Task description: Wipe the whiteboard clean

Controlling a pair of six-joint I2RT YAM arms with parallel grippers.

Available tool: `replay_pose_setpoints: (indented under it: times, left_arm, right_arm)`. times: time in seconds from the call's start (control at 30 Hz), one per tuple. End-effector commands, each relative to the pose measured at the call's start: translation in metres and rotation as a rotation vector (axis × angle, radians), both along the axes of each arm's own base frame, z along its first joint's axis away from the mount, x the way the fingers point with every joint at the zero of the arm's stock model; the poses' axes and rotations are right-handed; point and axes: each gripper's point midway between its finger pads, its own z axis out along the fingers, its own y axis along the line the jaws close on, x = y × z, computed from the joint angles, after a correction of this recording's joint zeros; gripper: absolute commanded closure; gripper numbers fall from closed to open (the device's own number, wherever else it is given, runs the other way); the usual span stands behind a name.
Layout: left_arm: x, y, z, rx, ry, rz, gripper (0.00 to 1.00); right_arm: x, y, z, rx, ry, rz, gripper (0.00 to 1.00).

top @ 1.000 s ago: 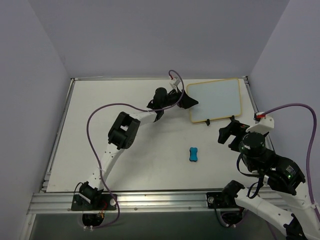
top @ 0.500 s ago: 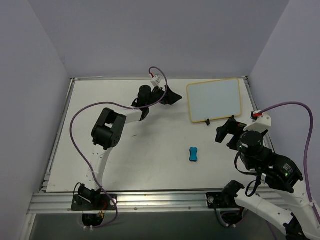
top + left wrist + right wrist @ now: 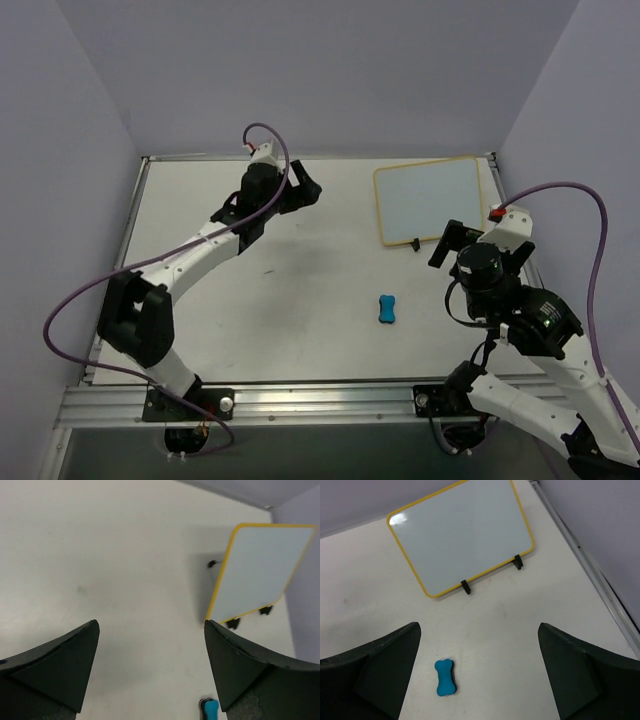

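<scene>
Yellow-framed whiteboard (image 3: 428, 200) stands on small black feet at the far right of the table (image 3: 250, 300), its face plain white. A blue eraser (image 3: 387, 308) lies nearer the arms, well apart. The left gripper (image 3: 305, 188) hovers left of the whiteboard, fingers spread, empty; the right gripper (image 3: 448, 240) hangs near its front edge, likewise spread and empty

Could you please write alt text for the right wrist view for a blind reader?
A blank white rectangular whiteboard with a yellow frame and two black feet sits on the white tabletop. Nearer, a blue bone-shaped eraser lies between the dark fingers of the open right gripper.
</scene>
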Motion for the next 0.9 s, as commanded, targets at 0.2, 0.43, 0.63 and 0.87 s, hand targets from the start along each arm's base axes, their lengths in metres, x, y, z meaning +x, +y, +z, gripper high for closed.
replay_pose_setpoints:
  times: [0.2,0.43,0.63,0.87]
  left_arm:
    - [-0.112,0.163,0.014,0.436,0.144,0.439,0.06]
    - [-0.176,0.23,0.08,0.581,0.037,0.459,0.06]
    - [-0.196,0.254,0.076,0.754,-0.04,0.383,0.06]
    - [-0.196,0.274,0.077,0.587,-0.11,0.496,0.06]
  right_arm:
    - [0.006,-0.026,0.024,-0.1,-0.133,-0.109,0.0]
    - [0.003,-0.031,0.018,-0.134,-0.112,-0.12,0.0]
    - [0.001,-0.033,0.009,-0.144,-0.11,-0.122,0.0]
    - [0.006,-0.028,-0.002,-0.167,-0.088,-0.106,0.0]
